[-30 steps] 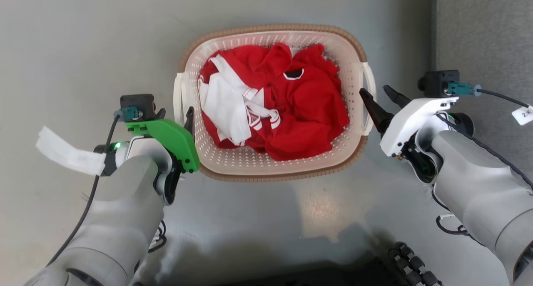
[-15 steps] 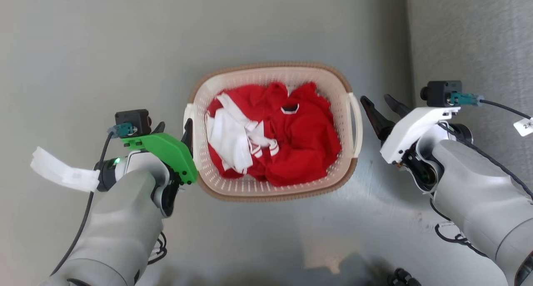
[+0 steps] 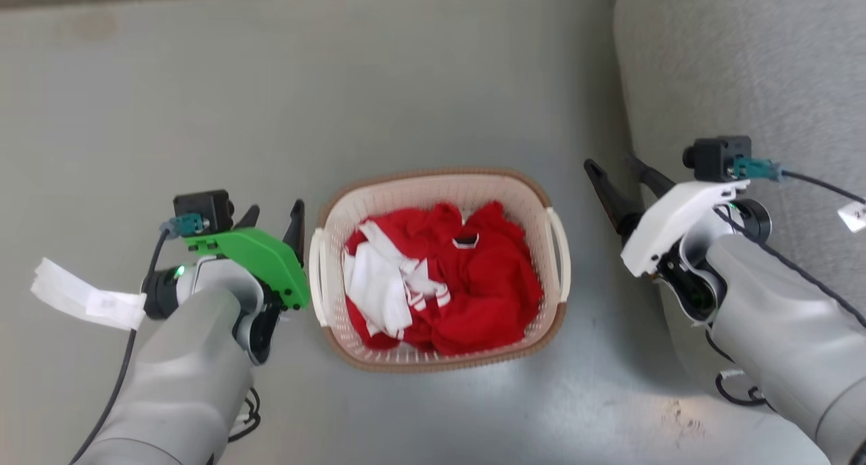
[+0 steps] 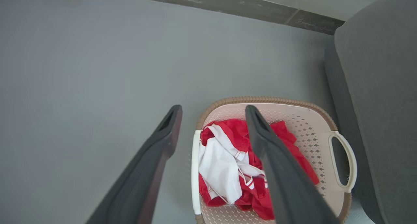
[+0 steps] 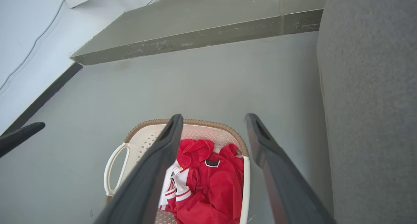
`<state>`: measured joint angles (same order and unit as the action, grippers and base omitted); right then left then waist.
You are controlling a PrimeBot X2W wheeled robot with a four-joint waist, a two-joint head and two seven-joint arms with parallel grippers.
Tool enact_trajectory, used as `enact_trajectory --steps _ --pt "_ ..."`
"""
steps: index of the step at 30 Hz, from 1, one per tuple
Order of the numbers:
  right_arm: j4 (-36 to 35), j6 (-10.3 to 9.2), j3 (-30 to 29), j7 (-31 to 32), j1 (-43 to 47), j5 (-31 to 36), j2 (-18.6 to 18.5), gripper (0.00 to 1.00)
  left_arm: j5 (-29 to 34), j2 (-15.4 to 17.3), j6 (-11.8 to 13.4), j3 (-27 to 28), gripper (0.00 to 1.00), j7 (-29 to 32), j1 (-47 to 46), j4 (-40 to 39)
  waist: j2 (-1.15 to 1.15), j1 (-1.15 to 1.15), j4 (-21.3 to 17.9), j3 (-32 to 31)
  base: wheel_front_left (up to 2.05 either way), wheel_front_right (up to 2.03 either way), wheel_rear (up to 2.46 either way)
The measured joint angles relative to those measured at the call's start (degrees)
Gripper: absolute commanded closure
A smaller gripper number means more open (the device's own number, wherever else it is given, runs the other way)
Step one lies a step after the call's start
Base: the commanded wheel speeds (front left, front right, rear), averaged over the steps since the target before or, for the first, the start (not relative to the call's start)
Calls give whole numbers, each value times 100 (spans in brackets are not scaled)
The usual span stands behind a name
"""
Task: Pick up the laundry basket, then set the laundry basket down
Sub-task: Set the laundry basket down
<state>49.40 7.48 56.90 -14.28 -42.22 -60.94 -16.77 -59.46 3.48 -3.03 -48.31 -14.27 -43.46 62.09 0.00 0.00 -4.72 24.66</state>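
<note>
- Head view shows you the laundry basket point(image 3: 433, 175) standing upright on the grey floor point(image 3: 270, 99), at about 6 o'clock from the picture's middle, with red and white clothes point(image 3: 494, 289) heaped inside.
- Your left gripper point(image 3: 274, 209) hangs at 10 o'clock of the basket, near its left handle point(image 3: 316, 275) but not touching it. Its jaws are spread with nothing between them.
- Your right gripper point(image 3: 611, 162) hangs at 2 o'clock of the basket, well apart from the right handle point(image 3: 561, 262). Its jaws are spread too, and empty.
- You see a grey upholstered seat point(image 3: 731, 59) along the basket's 3 o'clock side, with the right forearm above it.
- Left wrist view puts the basket at 5 o'clock for you, lower than the two parted fingers. One finger crosses in front of the clothes, and the far handle lies just beside the seat.
- Right wrist view puts the basket at 6 o'clock, below the parted fingers. A dark fingertip of the other arm shows at 9 o'clock.
</note>
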Motion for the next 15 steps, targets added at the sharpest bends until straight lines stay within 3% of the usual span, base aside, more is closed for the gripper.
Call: enact_trajectory --steps 15 --pt "-791 -2 -1501 -7 879 910 -275 0 848 174 37 898 0 -9 948 -1317 0 0 56 -1255 0 0 0"
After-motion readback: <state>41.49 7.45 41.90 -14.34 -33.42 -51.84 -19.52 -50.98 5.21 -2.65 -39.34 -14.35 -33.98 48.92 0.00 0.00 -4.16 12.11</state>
